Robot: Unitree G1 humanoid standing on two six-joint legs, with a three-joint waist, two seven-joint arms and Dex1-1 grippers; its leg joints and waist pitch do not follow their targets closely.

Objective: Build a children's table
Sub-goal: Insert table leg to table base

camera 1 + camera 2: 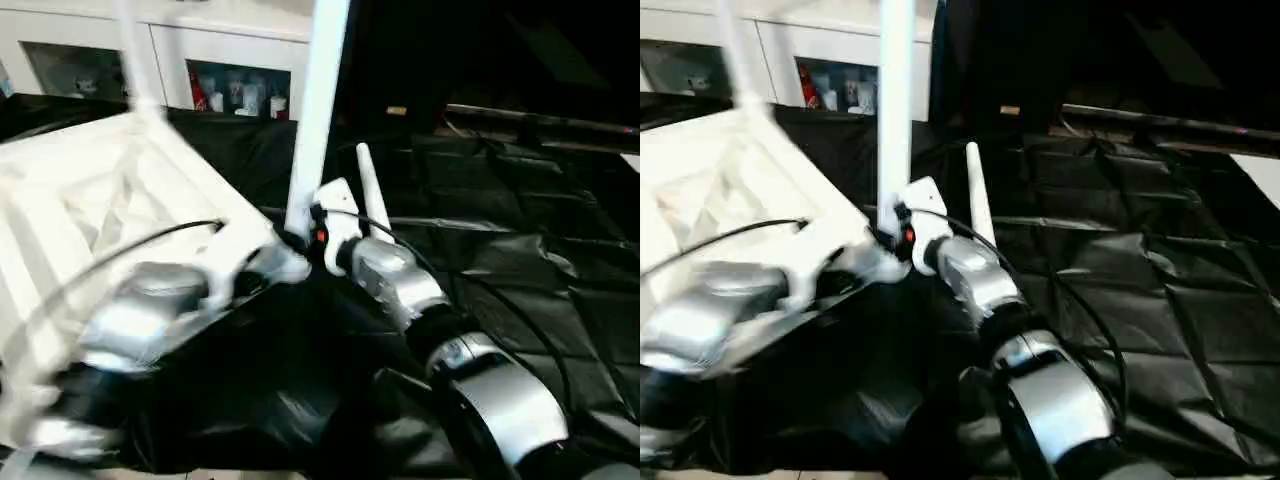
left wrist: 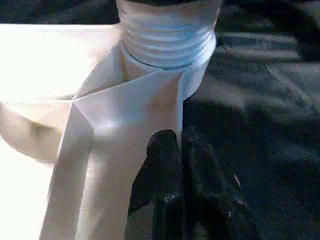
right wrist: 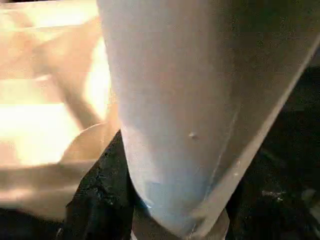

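Table leg [image 1: 318, 110] — in right hand [image 1: 300, 238]

The two head views look forward and down over both silver forearms at the upturned table top [image 1: 90, 190], sharing that corner. Each wrist camera sits very close: left at the threaded socket [image 2: 167, 35], right against a leg [image 3: 190, 110].

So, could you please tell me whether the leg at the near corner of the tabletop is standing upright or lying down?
Upright. The leg rises almost vertically from the corner of the upturned tabletop, and the right gripper is at its base.
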